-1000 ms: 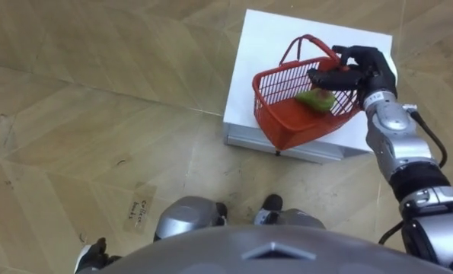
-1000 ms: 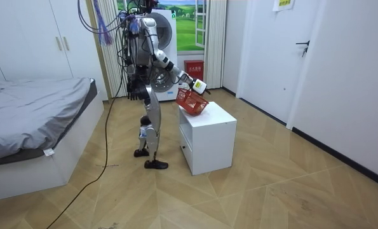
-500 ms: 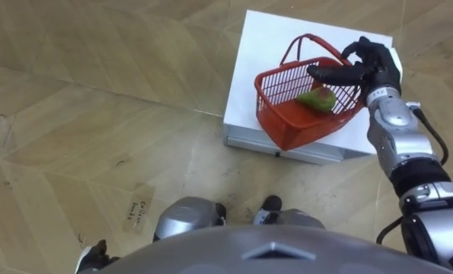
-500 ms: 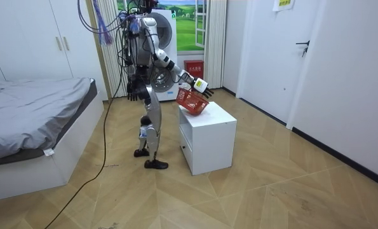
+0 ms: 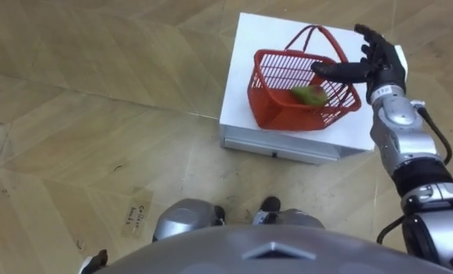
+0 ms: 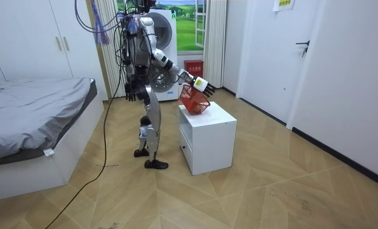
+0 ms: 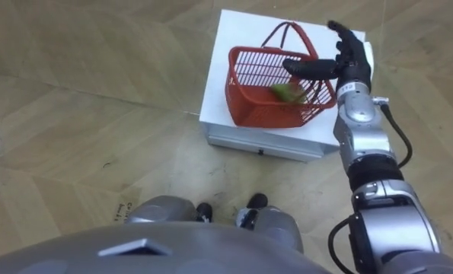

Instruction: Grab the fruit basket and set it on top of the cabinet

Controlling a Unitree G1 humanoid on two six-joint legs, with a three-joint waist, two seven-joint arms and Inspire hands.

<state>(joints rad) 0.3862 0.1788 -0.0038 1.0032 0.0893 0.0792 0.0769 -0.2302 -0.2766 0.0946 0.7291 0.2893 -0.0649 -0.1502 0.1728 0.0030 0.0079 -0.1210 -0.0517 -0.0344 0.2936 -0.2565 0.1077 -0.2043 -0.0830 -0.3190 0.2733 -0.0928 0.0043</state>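
The right hand (image 5: pixel 377 65) is held open, fingers straight, its thumb reaching over the rim of the red plastic mesh basket (image 5: pixel 275 106). The basket stands just left of the hand on the white surface (image 5: pixel 244 38). It is not grasped or lifted.

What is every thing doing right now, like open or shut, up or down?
white cabinet: drawer shut.
fruit basket: standing on the white cabinet, handle up.
green fruit: lying inside the basket.
right robot hand: open, thumb over the basket's rim.
left robot hand: hanging at the robot's side.
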